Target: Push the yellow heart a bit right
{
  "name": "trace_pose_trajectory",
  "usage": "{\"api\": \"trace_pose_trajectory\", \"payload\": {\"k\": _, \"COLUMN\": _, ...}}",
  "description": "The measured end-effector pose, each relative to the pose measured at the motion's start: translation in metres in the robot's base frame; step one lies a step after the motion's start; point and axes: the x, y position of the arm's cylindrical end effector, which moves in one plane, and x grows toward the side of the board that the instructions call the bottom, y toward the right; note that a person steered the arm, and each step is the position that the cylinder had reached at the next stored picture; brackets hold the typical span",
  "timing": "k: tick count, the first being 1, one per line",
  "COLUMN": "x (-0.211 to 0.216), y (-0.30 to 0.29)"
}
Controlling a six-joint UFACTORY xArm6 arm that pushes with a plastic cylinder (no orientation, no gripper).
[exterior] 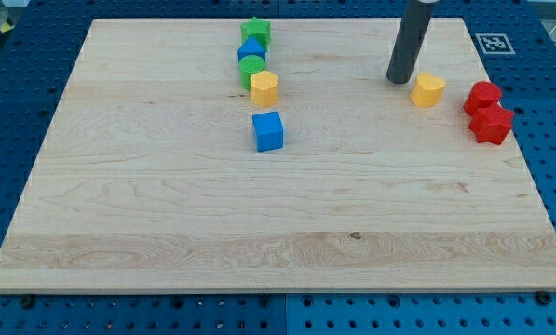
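- The counter (166,214) is a pale wooden board with visible grain and one small dark knot near its bottom edge; its whole lower half is bare wood.
- Around it runs a blue perforated surface (17,102) dotted with holes, showing past every edge of the counter.
- Nearest of the blocks, a blue cube (268,131) sits a little left of the counter's middle, apart from the rest.
- Just beyond it a yellow hexagonal block (264,87) begins a touching column running toward the top edge: a green round block (251,68), a second blue block (250,50) whose shape I cannot make out, then a green star (256,33).
- Near the right edge, two red blocks (487,112) touch each other.
- The yellow heart (427,89) lies in the counter's upper right part, left of the red pair and apart from them.
- My tip (400,80) rests just left of the heart, very close; contact cannot be told.
- There is no hand to report, only the dark rod.
- At the top right corner lies a black-and-white marker tag (494,43).
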Motion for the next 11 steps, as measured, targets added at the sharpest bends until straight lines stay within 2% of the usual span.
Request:
{"api": "trace_pose_trajectory", "payload": {"k": 2, "x": 0.014, "y": 0.04}}
{"api": "trace_pose_trajectory", "payload": {"k": 5, "x": 0.013, "y": 0.014}}
{"api": "trace_pose_trajectory", "payload": {"k": 7, "x": 0.036, "y": 0.012}}
{"api": "trace_pose_trajectory", "payload": {"k": 11, "x": 0.038, "y": 0.026}}
